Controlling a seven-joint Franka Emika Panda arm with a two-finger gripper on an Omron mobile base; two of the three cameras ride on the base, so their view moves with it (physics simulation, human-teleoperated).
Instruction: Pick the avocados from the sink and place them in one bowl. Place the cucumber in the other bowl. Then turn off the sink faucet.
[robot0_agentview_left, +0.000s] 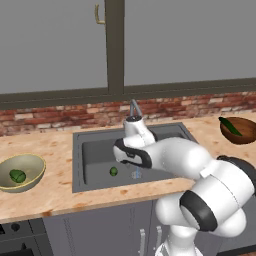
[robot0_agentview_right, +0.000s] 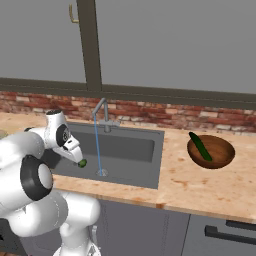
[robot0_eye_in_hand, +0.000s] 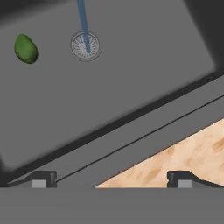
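Inside sink (robot0_agentview_left: 95, 150): one avocado (robot0_eye_in_hand: 26, 48); another in olive bowl (robot0_agentview_left: 22, 172); gripper (robot0_eye_in_hand: 112, 178) spread wide, empty.

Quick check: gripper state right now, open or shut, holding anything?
Gripper: open, jaws spread wide, holding nothing; it hangs over the sink, with one avocado lying apart on the basin floor.
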